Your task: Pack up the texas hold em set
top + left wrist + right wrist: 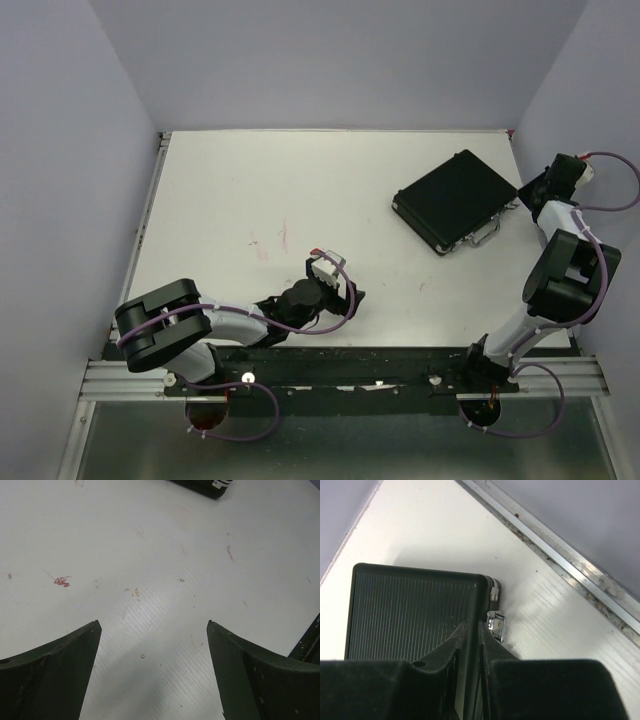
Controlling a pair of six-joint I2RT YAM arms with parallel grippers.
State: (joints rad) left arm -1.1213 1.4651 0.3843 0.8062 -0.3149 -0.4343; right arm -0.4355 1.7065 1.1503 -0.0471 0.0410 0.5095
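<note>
The black ribbed case (455, 198) lies closed and flat on the table at the back right, its silver handle (482, 235) toward the front. No chips, cards, marker or disc are in view. My right gripper (522, 196) is at the case's right corner. In the right wrist view its jaws (472, 625) are shut, with only a thin slit between them, over the case's edge (410, 610) beside a silver latch (496, 622). My left gripper (345, 290) is open and empty over bare table (152, 625). The case's corner shows at the top of the left wrist view (200, 486).
The white table (280, 190) has faint red marks (268, 242) near its middle. A metal rail (570, 565) runs along the table's right edge next to the case. Purple-grey walls close in the back and both sides.
</note>
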